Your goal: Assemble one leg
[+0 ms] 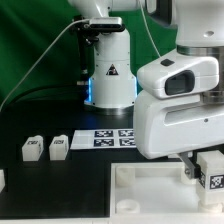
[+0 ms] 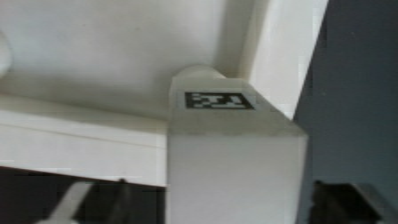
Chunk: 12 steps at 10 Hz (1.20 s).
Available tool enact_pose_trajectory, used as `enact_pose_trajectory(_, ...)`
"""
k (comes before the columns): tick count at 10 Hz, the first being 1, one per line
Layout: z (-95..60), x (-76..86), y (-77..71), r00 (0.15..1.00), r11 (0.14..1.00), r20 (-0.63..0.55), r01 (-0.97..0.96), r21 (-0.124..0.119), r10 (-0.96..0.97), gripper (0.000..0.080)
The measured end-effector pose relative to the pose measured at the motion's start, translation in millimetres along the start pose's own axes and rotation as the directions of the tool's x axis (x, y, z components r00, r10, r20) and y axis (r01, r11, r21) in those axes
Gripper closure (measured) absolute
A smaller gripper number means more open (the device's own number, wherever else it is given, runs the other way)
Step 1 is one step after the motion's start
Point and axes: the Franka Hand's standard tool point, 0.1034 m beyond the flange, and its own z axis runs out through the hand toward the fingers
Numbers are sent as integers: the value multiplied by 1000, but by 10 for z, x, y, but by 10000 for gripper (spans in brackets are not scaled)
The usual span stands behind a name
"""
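The arm's bulky wrist housing (image 1: 180, 95), glossy white moulded plastic with rounded shoulders, fills the near side at the exterior view's right. It is bent low because its gripper (image 1: 205, 166) is working just over the large flat white square panel (image 1: 150, 195). This is a matt slab with a stepped rim and rounded corners, lying on the black table (image 1: 60, 190). It lies flat, I judge, so that a post can be brought to one of its corners. Behind it the thin flat marker board (image 1: 112, 136) lies near the arm's rounded white base (image 1: 108, 75). One spare white blocky post (image 1: 32, 149) and a second post (image 1: 58, 148) stand side by side, well apart from the panel at the exterior view's left, seemingly in reserve. The leg (image 2: 222, 150) is a small white plastic post with flat faces, crisp edges and a black-and-white square tag. It appears to be between the jaws of the closing gripper, not yet pinched, though the fingers are mostly hidden. Its tagged end is close to the panel's rim, and I cannot tell whether it touches. It is probably about to be gripped for fitting.
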Motion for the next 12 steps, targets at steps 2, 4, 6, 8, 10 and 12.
enact_pose_trajectory(2, 0, 0, 6, 999, 999, 0, -45, 0, 45, 508)
enact_pose_trajectory(4, 5, 7, 13, 995, 995, -8, -104, 2, 104, 508)
enact_pose_trajectory(6, 5, -12, 44, 916, 918, -55, -396, 11, 396, 508)
enact_pose_trajectory(8, 7, -29, 92, 742, 745, -77, -665, 45, 666, 508)
enact_pose_trajectory(10, 2, -71, 132, 572, 576, -76, -811, 96, 817, 508)
enact_pose_trajectory(12, 6, -88, 154, 400, 403, -52, -910, 101, 915, 507)
